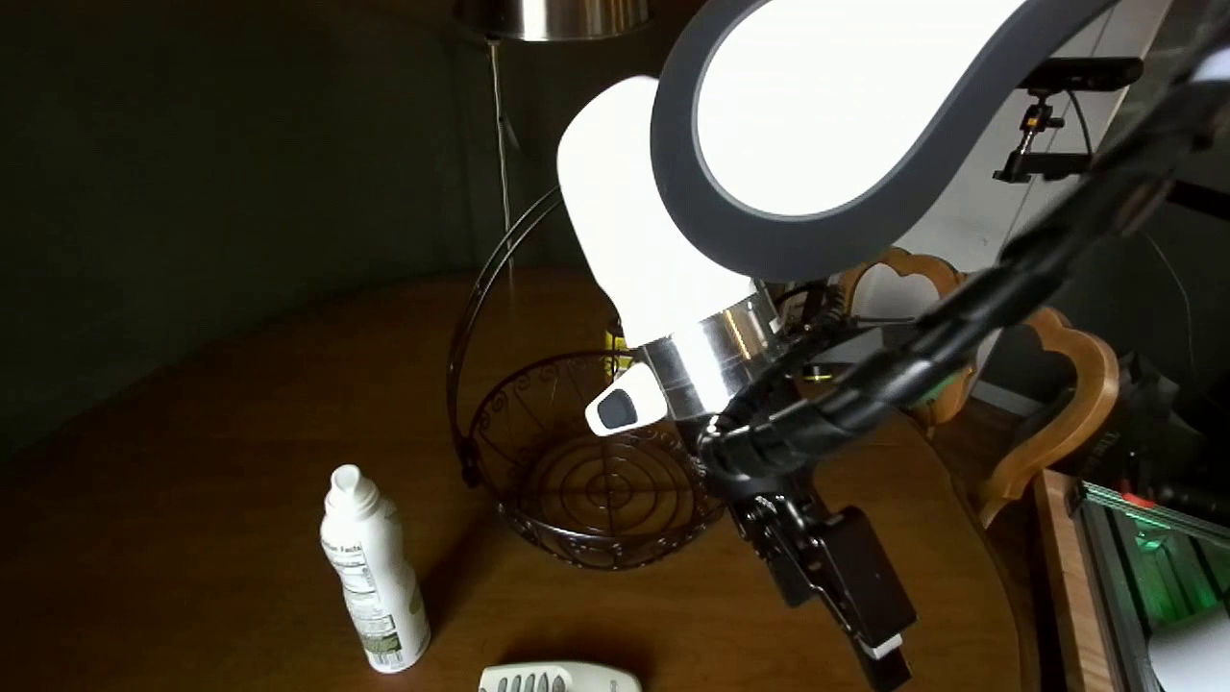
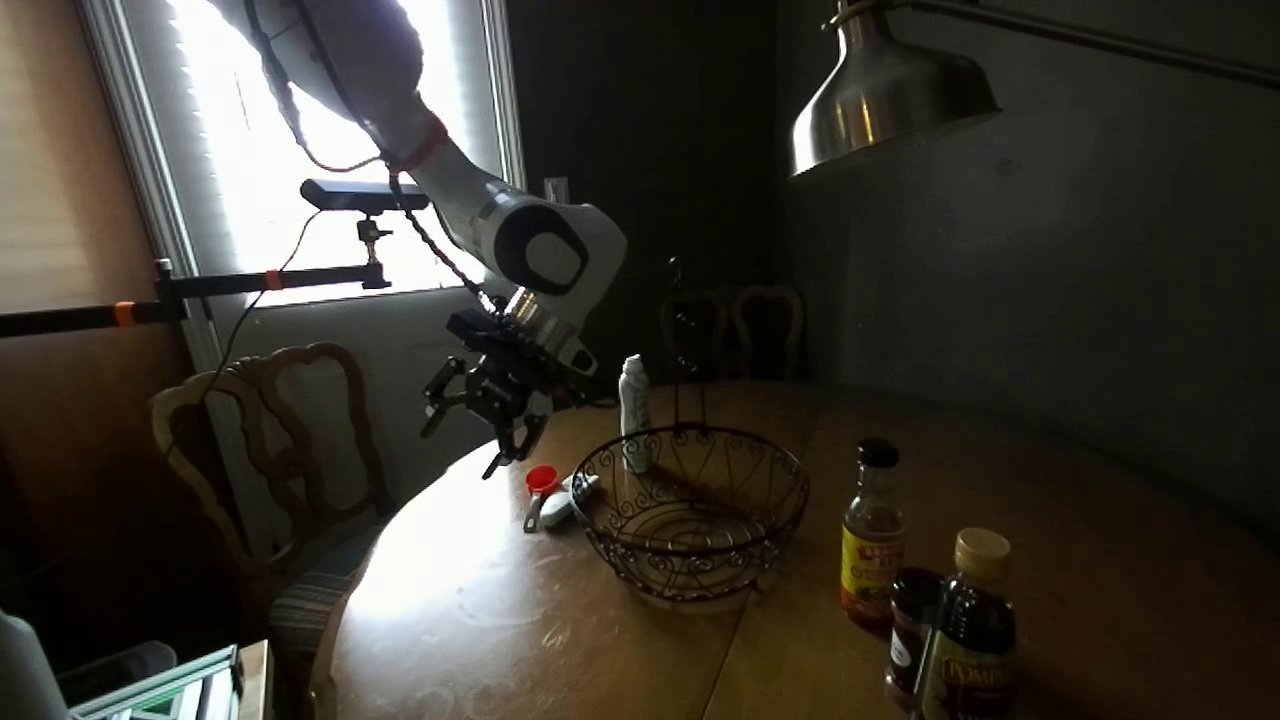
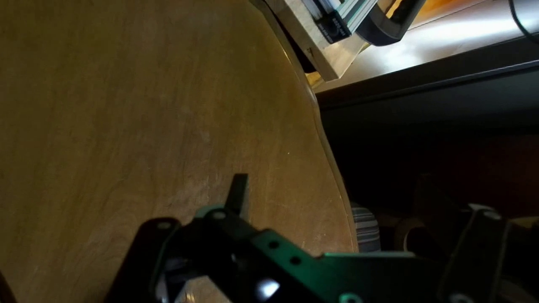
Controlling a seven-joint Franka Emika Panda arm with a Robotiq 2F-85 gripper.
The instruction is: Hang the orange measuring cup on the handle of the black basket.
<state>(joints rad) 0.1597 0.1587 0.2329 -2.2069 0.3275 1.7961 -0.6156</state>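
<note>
Gripper (image 2: 458, 455): spread wide, grasping nothing, raised left of the black basket (image 2: 690, 545) from where I stand.
Orange measuring cup (image 2: 541, 481): on the table (image 2: 560, 640), just left of the basket.
Handle (image 1: 455, 360): arched above the basket, cup unhung.
Step, I judge: securing the cup. Next called for: aligning over it, lowering, pinching.

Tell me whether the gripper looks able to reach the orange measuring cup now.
Probably yes: the gripper is open and empty, and nothing seems to cover the orange measuring cup, though the white device close beside it might crowd the grasp.
</note>
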